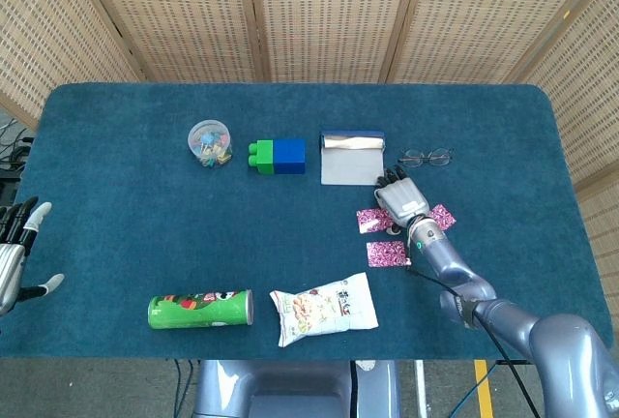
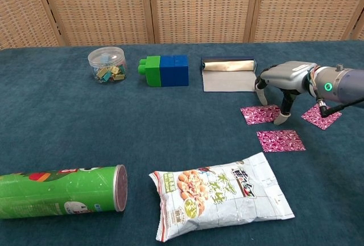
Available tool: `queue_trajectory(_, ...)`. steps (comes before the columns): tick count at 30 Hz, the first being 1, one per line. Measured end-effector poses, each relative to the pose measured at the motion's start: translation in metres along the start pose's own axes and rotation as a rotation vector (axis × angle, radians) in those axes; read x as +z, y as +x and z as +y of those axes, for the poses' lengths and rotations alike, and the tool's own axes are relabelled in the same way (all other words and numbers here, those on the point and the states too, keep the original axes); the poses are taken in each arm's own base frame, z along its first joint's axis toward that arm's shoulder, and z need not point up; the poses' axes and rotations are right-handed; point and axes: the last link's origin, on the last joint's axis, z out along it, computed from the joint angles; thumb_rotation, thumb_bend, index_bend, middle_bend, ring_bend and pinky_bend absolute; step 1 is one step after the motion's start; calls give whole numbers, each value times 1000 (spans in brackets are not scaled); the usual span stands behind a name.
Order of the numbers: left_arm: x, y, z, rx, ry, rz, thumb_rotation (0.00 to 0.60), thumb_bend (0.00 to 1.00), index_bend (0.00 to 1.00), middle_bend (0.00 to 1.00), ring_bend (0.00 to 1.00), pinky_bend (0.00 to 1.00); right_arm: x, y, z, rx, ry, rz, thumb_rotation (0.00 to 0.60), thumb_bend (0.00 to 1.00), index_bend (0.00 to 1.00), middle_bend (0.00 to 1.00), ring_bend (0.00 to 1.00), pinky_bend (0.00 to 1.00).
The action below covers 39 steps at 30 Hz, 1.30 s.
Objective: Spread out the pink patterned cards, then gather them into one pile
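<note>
Fingertips of my right hand (image 2: 284, 83) press one pink card (image 2: 260, 114); two cards (image 2: 280, 140) lie beside. My left hand (image 1: 14, 253), half cut off, spread empty.

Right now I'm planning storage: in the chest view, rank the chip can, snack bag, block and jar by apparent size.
1. snack bag
2. chip can; both sit nearest the camera, which inflates them
3. block
4. jar

Bright even light, soft shadows (faint), sharp focus
</note>
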Motion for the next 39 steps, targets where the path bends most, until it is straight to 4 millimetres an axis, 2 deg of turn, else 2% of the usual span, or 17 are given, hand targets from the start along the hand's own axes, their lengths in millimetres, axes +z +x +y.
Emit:
queue_trajectory(10,0,0,-1,1,2,1,600,41,0,0,0,0,-1,5,1,13,4,12,600,233,526,200,0,0)
queue_trajectory(23,-1,1,2,0,-5,4,600,40,0,0,0,0,-9,28,15,21,7,57,600,208,526,200,0,0)
queue_trajectory(29,-1,2,2,0,-4,6,600,38,0,0,0,0,-17,33,33,12,-6,56,600,208,526,200,0,0)
queue_trajectory(39,-3,4,5,1,-11,11,600,38,0,0,0,0,-41,23,75,2,-63,34,600,194,526,200,0,0)
